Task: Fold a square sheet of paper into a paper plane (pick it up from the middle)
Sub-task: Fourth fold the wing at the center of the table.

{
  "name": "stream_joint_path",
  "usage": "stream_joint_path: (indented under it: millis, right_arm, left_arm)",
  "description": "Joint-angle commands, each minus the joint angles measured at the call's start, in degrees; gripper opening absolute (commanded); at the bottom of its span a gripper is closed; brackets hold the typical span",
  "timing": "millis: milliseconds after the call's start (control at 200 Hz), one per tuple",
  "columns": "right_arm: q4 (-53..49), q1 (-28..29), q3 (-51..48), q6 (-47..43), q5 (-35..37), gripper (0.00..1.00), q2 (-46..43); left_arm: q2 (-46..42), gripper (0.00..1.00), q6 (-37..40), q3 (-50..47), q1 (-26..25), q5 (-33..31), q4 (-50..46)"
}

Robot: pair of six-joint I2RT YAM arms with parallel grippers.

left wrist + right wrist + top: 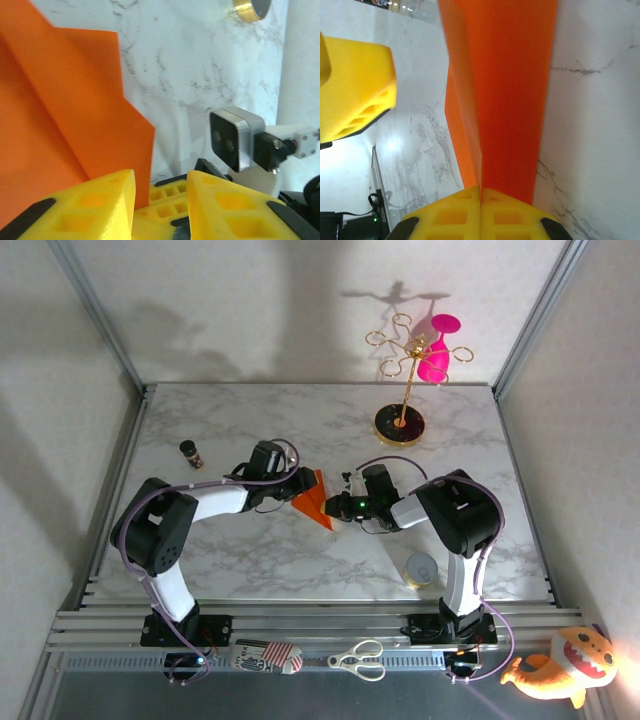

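Note:
The square sheet of paper (314,499) is bright orange and folded into a pointed, creased shape, held up in the middle of the marble table between both grippers. My right gripper (339,506) is shut on it; in the right wrist view the fold of the paper (505,90) runs straight into the closed seam of the right gripper (481,191). My left gripper (300,484) stands at the sheet's left side. In the left wrist view a gap shows between the yellow fingers of the left gripper (161,176), and the edge of the paper (65,110) reaches into that gap beside the left finger (95,205).
A gold stand on a black round base (400,425) with a pink glass (434,358) stands at the back right. A small dark bottle (191,453) is at the back left, a round tin (421,571) near the right arm. Scissors (358,660) and an orange plush toy (560,665) lie off the front edge.

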Motion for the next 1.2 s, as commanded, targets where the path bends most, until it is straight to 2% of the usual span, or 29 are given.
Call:
stream_joint_path:
  millis: [0, 255, 861, 1197]
  right_arm:
    - [-5.27, -0.56, 0.75, 0.01, 1.10, 0.05, 2.55]
    - [-9.34, -1.08, 2.62, -0.21, 0.96, 0.05, 3.48]
    - [-12.94, -2.05, 4.40, 0.87, -0.47, 0.05, 5.09]
    - [-14.56, -2.06, 4.93, 0.01, -0.05, 0.08, 5.27]
  left_arm:
    - [2.30, 0.28, -0.75, -0.72, 0.35, 3.25, 4.20]
    - [5.08, 0.20, -1.75, -0.55, 0.35, 4.61, 7.42]
    - [6.25, 0.18, -2.45, -3.11, 0.44, 5.49, 9.99]
    - [7.69, 0.17, -2.98, -2.62, 0.52, 5.61, 10.70]
